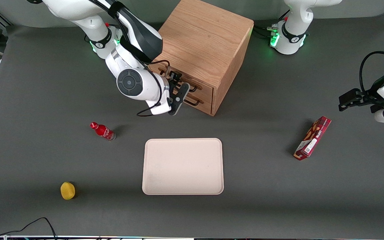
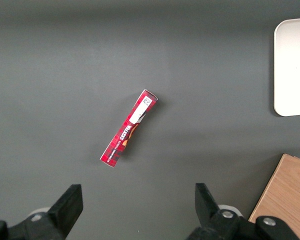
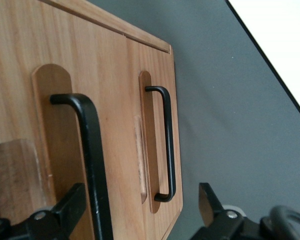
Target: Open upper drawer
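The oak cabinet (image 1: 205, 43) stands at the table's back with its two drawer fronts turned toward the working arm. The upper drawer (image 3: 20, 60) is shut, flush with the bottom drawer (image 3: 155, 65) under it. My gripper (image 1: 178, 89) is right at the drawer fronts, level with the upper drawer's black wire handle (image 1: 192, 87). In the right wrist view the gripper (image 3: 140, 205) is open, and the upper handle's bar (image 3: 92, 150) passes between the fingers, close to one fingertip (image 3: 70, 205). The bottom drawer's handle (image 3: 167, 140) also lies within the span.
A cream tray (image 1: 182, 166) lies nearer the front camera than the cabinet. A small red bottle (image 1: 102, 131) and a yellow ball-like object (image 1: 67, 190) lie toward the working arm's end. A red snack box (image 1: 312, 137) lies toward the parked arm's end.
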### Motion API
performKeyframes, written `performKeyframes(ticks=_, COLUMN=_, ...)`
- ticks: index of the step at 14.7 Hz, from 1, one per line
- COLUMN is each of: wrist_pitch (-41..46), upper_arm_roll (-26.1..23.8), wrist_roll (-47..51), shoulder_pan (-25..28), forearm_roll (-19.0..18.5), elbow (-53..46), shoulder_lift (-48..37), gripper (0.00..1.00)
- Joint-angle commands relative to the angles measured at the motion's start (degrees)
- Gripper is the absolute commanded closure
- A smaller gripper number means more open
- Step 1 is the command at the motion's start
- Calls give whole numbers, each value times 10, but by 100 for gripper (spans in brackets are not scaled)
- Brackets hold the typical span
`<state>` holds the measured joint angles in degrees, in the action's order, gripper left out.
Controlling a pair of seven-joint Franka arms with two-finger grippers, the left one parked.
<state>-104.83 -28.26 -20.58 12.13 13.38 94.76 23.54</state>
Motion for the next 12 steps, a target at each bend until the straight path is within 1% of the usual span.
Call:
performKeyframes(ticks=1, wrist_pitch=-19, upper_arm_roll=-1, wrist_roll=-4, shoulder_pan=1, forearm_roll=11, elbow=17, shoulder_lift=-9, gripper=0)
performKeyframes(ticks=12, wrist_pitch=-35, upper_arm_roll=0, wrist_roll=-5, shoulder_pan=3, forearm_roll=-1, elbow=16, shoulder_lift=5, gripper=0)
